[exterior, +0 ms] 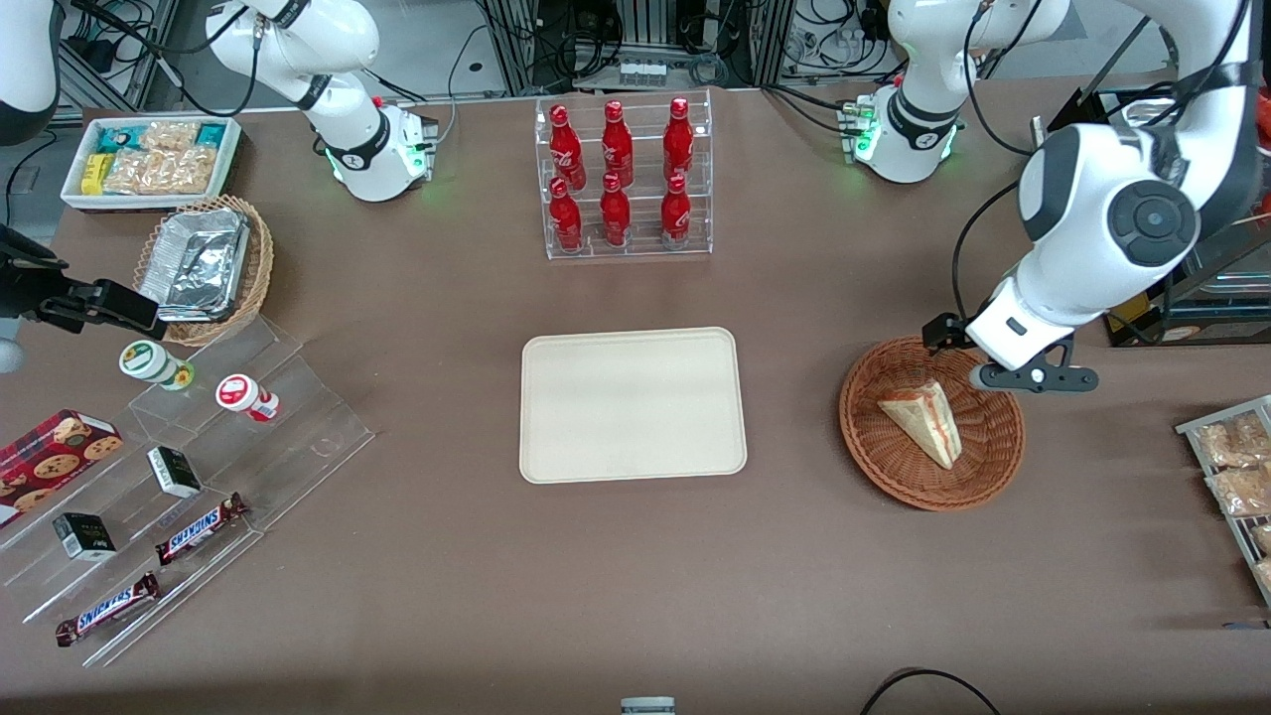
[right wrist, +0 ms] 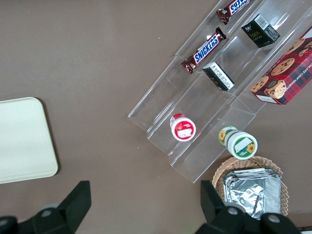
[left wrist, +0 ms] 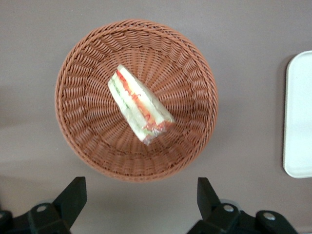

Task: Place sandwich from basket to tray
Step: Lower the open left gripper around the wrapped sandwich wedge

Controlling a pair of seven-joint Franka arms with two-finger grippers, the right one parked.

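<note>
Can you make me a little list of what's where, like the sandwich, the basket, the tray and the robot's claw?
sandwich: lying in the basket, wrapped, not held
basket: on the table, toward the working arm's end
tray: flat on the table, nothing on it, apart from the basket
gripper: open, above the basket's rim, not touching the sandwich
bottles: six red ones in a clear rack, farther from the front camera than the tray
job so far: sandwich not yet picked up

Tray [left wrist: 298, 114]: cut by wrist frame edge, only one rounded end visible. Gripper [left wrist: 141, 202]: fingers wide apart, bases cropped. Front view, right edge: rack of snack packets [exterior: 1234, 467] cut off; basket [exterior: 899, 467] rim partly hidden under arm.
</note>
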